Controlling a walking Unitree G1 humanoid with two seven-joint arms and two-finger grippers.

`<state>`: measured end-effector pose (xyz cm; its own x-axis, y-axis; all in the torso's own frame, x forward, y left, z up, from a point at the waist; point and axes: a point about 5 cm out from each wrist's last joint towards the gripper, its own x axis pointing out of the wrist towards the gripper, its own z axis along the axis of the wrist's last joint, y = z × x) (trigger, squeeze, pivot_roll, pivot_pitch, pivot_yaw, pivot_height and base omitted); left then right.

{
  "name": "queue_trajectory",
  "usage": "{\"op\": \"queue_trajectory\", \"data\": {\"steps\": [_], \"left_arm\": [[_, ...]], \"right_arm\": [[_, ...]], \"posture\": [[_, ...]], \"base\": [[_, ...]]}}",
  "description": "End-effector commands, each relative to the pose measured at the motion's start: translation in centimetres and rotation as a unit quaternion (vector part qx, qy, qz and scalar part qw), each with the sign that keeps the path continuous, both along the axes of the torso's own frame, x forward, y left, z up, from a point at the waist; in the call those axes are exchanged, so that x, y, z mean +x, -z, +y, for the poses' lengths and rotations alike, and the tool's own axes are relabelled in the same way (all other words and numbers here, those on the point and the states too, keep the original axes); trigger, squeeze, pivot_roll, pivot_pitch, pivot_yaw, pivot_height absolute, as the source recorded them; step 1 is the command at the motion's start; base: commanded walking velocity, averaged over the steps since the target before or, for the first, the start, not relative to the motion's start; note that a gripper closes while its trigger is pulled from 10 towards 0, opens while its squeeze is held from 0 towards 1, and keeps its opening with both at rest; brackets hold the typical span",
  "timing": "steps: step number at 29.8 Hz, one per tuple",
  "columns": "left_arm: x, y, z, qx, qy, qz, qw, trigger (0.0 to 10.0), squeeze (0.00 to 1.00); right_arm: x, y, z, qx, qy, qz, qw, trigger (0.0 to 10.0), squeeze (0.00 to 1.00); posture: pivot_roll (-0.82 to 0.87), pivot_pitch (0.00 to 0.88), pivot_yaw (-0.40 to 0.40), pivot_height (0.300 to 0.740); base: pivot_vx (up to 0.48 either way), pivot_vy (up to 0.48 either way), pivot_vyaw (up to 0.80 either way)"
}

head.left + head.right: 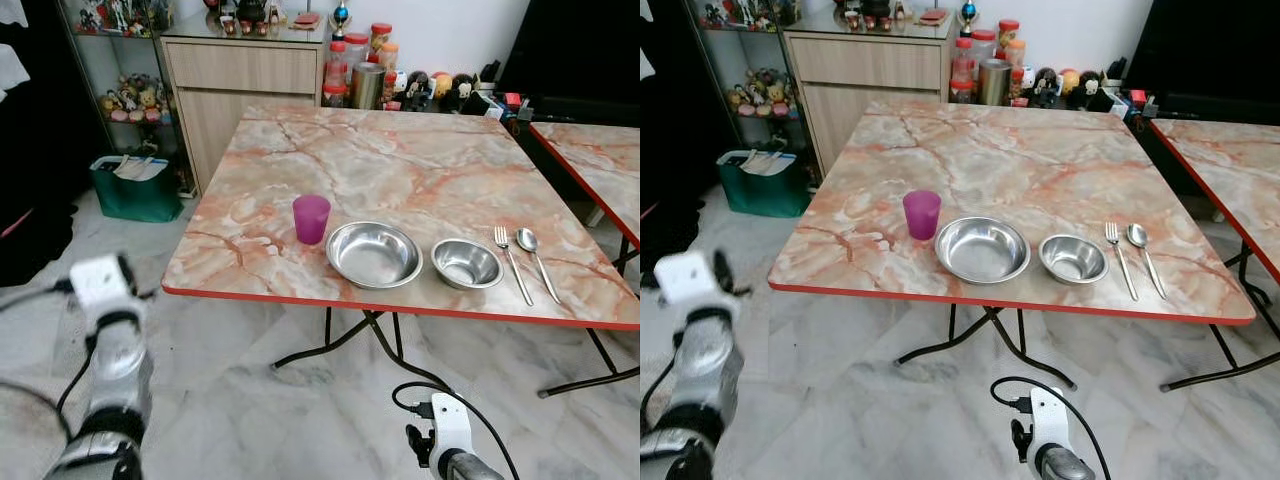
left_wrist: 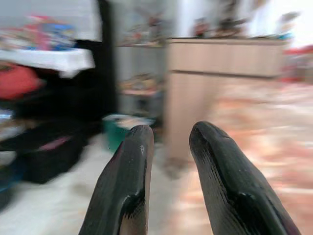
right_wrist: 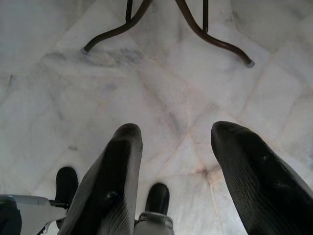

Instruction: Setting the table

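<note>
- The table (image 1: 400,170) has a marble-pattern top with a red edge, and its near edge faces the robot.
- Close to this near edge stand in one row: a purple cup (image 1: 311,218), a large metal bowl (image 1: 374,254), a small metal bowl (image 1: 466,263), a fork (image 1: 512,262) and a spoon (image 1: 535,258). The fork and spoon lie just beside each other.
- The far half of the table top is bare.
- A second table (image 1: 595,165) stands to the right, with a gap between.
- The left gripper (image 2: 168,147) is raised beside the table's left side; its fingers are a narrow gap apart, holding nothing.
- The right gripper (image 3: 176,152) hangs low over the marble floor (image 3: 161,88), fingers wide apart, empty.
</note>
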<state>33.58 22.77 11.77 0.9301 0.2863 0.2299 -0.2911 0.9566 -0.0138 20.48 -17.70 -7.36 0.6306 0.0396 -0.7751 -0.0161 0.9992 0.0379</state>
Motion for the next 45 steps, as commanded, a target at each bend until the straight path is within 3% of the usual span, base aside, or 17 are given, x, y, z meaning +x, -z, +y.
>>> {"op": "queue_trajectory", "data": {"steps": [1, 4, 5, 7, 9, 13, 17, 25, 36, 41, 45], "left_arm": [[0.5, -0.1, -2.3, -0.006, 0.049, -0.001, 0.999, 10.0, 0.0], [0.9, 0.1, -4.3, -0.015, 0.08, 0.005, 0.997, 10.0, 0.0], [1.0, 0.4, -6.0, -0.016, 0.11, 0.015, 0.994, 10.0, 0.0], [1.1, 0.5, -6.4, -0.015, 0.119, 0.018, 0.993, 10.0, 0.0], [1.1, 0.8, -8.9, -0.024, 0.159, 0.026, 0.987, 10.0, 0.0], [1.2, 0.7, -10.0, -0.027, 0.171, 0.027, 0.985, 10.0, 0.0], [1.3, 0.6, -10.1, -0.022, 0.178, 0.028, 0.983, 10.0, 0.0], [1.5, 0.4, -8.0, -0.012, 0.156, 0.031, 0.987, 10.0, 0.0], [1.5, 0.4, -8.1, -0.019, 0.151, 0.032, 0.988, 10.0, 0.0], [1.7, 0.6, -7.9, -0.049, 0.145, 0.04, 0.987, 10.0, 0.0], [1.8, 0.8, -7.3, -0.115, 0.147, 0.042, 0.982, 10.0, 0.0]], "right_arm": [[0.0, 0.0, -0.2, -0.001, 0.007, -0.002, 1.0, 10.0, 0.0], [-0.2, 0.1, -0.3, -0.001, 0.01, 0.0, 1.0, 10.0, 0.0], [-0.4, 0.1, -0.4, -0.002, 0.011, 0.003, 1.0, 10.0, 0.0], [-0.4, 0.2, -0.4, -0.002, 0.011, 0.003, 1.0, 10.0, 0.0], [-0.5, 0.2, -0.5, -0.004, 0.012, 0.004, 1.0, 10.0, 0.0], [-0.3, 0.1, -0.5, -0.003, 0.015, 0.002, 1.0, 10.0, 0.0], [-0.2, 0.1, -0.5, -0.003, 0.016, 0.0, 1.0, 10.0, 0.0], [-0.2, 0.0, -0.5, -0.006, 0.013, -0.001, 1.0, 10.0, 0.0], [-0.2, 0.1, -0.4, -0.006, 0.009, 0.001, 1.0, 10.0, 0.0], [-0.3, 0.1, -0.4, -0.007, 0.007, 0.003, 1.0, 10.0, 0.0], [-0.4, 0.1, -0.4, -0.007, 0.006, 0.003, 1.0, 10.0, 0.0]], "posture": [[0.05, 0.0, -0.05, 0.74], [0.05, 0.0, -0.05, 0.74], [0.05, 0.0, -0.05, 0.74], [0.05, 0.0, -0.05, 0.74], [0.04, 0.0, -0.048, 0.74], [0.02, 0.0, -0.041, 0.74], [0.02, 0.0, -0.041, 0.74], [0.03, 0.0, -0.042, 0.74], [0.03, 0.0, -0.045, 0.74], [0.03, 0.0, -0.042, 0.74], [0.02, 0.0, -0.04, 0.74]], "base": [[0.0, 0.0, 0.0], [0.0, 0.0, 0.0], [0.0, 0.0, 0.0], [0.0, 0.0, 0.0], [0.0, 0.0, 0.0], [0.0, 0.0, 0.0], [0.0, 0.0, 0.0], [0.0, -0.459, 0.0], [0.0, -0.415, 0.0], [0.0, 0.0, 0.0], [0.0, 0.0, 0.0]]}}
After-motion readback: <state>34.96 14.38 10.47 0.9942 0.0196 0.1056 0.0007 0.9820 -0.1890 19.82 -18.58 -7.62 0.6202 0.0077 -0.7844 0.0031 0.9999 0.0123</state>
